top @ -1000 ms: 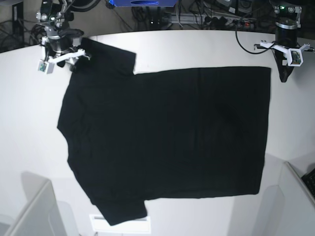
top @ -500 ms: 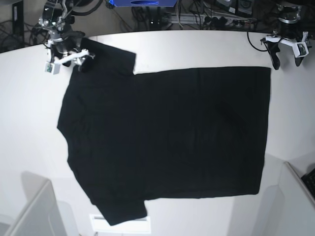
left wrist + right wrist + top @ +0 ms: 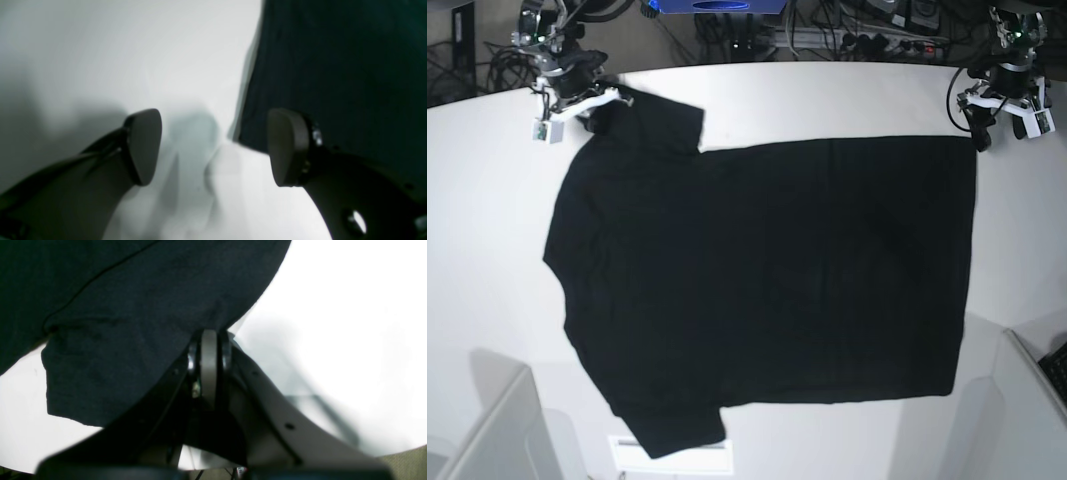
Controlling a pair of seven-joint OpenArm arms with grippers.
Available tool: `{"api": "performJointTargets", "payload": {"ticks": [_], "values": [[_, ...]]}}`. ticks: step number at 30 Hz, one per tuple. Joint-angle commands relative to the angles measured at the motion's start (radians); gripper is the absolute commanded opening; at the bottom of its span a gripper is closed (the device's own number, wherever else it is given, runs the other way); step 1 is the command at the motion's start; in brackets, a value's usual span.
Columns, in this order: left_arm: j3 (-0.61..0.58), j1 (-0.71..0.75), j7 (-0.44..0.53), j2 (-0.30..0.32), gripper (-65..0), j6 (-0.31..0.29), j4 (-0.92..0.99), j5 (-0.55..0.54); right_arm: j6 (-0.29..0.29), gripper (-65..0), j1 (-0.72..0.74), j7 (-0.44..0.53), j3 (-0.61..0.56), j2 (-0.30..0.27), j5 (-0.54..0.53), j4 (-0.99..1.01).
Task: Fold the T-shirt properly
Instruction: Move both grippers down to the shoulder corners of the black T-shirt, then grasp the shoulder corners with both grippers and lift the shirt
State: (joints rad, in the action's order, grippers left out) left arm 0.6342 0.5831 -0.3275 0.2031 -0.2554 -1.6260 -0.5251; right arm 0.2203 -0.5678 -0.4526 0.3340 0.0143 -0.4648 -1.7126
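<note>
In the base view, the T-shirt [image 3: 762, 285] lay spread flat, plain black side up, across the middle of the white table [image 3: 487, 260], one sleeve toward the far left corner and its hem along the right side. The right gripper [image 3: 592, 100] sat at that far sleeve's shoulder end; the left gripper [image 3: 987, 125] stood just off the hem's far corner.

In the left wrist view, the left gripper [image 3: 213, 146] had its jaws wide apart and empty, bare table between them, the T-shirt's [image 3: 340, 66] corner lying beside the one pad.

In the right wrist view, the right gripper [image 3: 209, 350] was closed, its jaws pressed together at the sleeve edge of the T-shirt [image 3: 133, 323], apparently pinching the cloth.

To fold well, the left gripper probably needed to straddle the hem corner and pinch fully before both lifted together, keeping the edge taut.
</note>
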Motion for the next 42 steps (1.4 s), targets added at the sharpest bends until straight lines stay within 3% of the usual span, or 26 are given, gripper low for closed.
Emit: {"api": "performJointTargets", "payload": {"ticks": [1, 4, 11, 16, 18, 25, 26, 42], "values": [[0.008, -0.016, -0.008, 0.012, -18.4, 0.003, 0.002, -0.008, -0.009, -65.0, -0.016, -0.064, 0.003, -0.001, 0.025, 0.001], [0.008, -0.070, -0.077, 0.011, -18.4, 0.001, 0.045, -0.011, -0.009, -65.0, -0.016, -0.064, 0.003, -0.001, 0.025, 0.001], [0.008, -0.150, -0.178, 0.009, -18.6, -0.098, 0.106, -0.008, -0.009, -65.0, -0.016, -0.064, 0.003, -0.001, 0.025, 0.001], [-0.020, -0.170, -0.218, 0.008, -20.1, -0.101, 0.135, -0.013, -0.009, -65.0, -0.016, -0.064, 0.003, -0.001, 0.025, 0.001], [-0.061, -0.165, -0.221, 0.011, -26.8, -0.101, 0.128, -0.014, -0.009, -65.0, -0.016, -0.064, 0.003, -0.001, 0.027, 0.001], [-0.084, -0.168, -0.221, 0.014, -62.5, -0.101, 0.157, -0.014, -0.009, -65.0, -0.016, -0.061, 0.004, -0.003, 0.027, 0.001], [-0.084, -0.167, -0.221, 0.016, -65.0, -0.101, 0.154, -0.014, -0.009, -65.0, -0.016, -0.061, 0.004, -0.003, 0.027, 0.000], [-0.081, -0.045, -0.223, 0.042, -65.0, -0.101, -0.009, -0.007, -0.009, -65.0, -0.094, -0.064, 0.004, 0.003, 0.025, -0.185]]}}
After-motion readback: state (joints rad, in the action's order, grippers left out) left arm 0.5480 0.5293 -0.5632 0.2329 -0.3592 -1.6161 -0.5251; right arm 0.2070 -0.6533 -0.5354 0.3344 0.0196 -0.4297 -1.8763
